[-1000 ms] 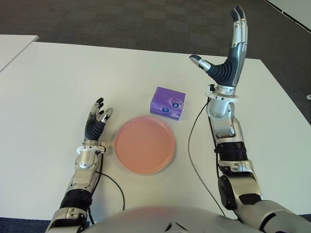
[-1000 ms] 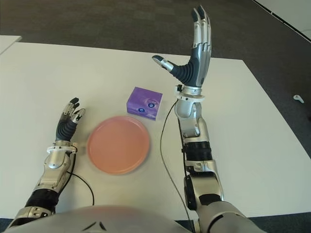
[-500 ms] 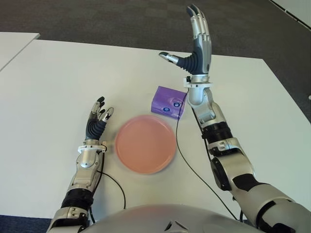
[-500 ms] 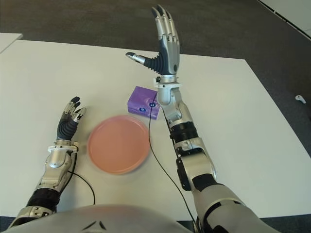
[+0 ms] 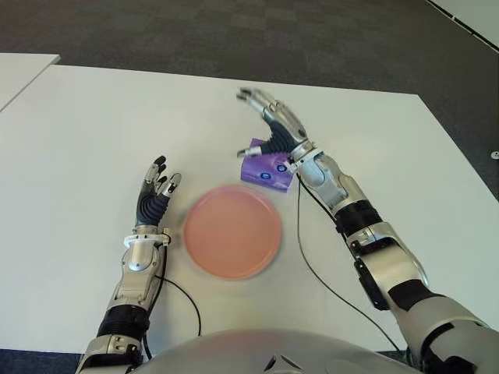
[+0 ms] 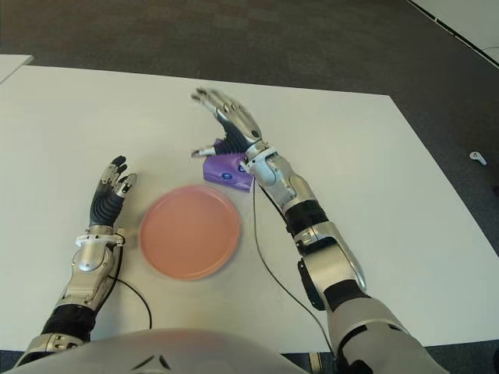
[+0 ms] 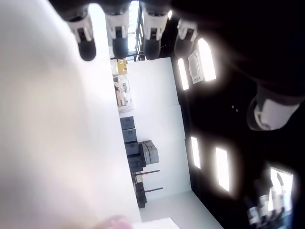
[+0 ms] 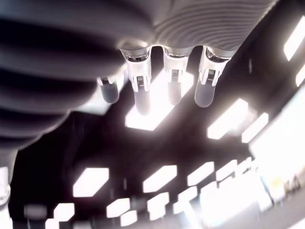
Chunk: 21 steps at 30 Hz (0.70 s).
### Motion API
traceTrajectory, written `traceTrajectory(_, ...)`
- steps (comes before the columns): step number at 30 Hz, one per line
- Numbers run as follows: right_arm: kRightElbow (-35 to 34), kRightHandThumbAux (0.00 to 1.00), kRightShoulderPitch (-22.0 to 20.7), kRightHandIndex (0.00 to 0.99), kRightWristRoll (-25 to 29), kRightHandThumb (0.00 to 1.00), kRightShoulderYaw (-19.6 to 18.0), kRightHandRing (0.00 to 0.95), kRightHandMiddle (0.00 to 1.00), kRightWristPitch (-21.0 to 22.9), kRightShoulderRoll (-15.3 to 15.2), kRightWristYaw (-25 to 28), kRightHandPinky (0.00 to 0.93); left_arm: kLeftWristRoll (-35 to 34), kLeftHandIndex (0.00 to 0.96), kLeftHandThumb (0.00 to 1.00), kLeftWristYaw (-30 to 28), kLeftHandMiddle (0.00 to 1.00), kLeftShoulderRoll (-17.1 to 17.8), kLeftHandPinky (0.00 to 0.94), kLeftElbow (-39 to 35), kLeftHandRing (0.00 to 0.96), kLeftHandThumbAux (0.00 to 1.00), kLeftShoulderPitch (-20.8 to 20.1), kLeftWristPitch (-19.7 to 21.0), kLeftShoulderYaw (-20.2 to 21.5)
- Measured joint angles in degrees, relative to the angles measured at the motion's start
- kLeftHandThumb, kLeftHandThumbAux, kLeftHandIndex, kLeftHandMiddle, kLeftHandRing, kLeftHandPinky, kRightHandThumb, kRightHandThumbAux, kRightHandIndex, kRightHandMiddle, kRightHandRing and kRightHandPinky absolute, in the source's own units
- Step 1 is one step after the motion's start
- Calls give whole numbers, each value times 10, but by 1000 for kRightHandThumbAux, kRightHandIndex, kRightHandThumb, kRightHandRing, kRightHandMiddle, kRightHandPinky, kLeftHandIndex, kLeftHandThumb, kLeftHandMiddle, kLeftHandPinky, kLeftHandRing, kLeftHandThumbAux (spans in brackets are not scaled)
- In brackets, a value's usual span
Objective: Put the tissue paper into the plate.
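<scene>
The left hand [image 5: 156, 195] shows left of the plate [image 5: 231, 231], fingers loose, holding nothing. The right hand [image 5: 274, 128], raised a moment ago, has dropped over the tissue paper [image 5: 267, 168] behind the plate, fingers spread, not yet gripping.

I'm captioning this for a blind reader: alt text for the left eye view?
The right hand, fingers spread, hovers over a purple tissue pack beside an empty pink plate on a white table; the left hand shows left of the plate.
</scene>
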Motion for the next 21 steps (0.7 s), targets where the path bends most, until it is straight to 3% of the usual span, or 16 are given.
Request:
traceTrajectory(9, 65, 517, -13, 0, -8, 46, 29, 0, 0, -11, -5, 6, 0, 0, 0, 0, 0, 0, -1, 0, -2, 0, 415, 2, 0, 0)
traceTrajectory(21, 85, 511, -19, 0, 2, 15, 36, 0, 0, -23, -8, 17, 0, 0, 0, 0, 0, 0, -1, 0, -4, 0, 401, 3, 1, 0)
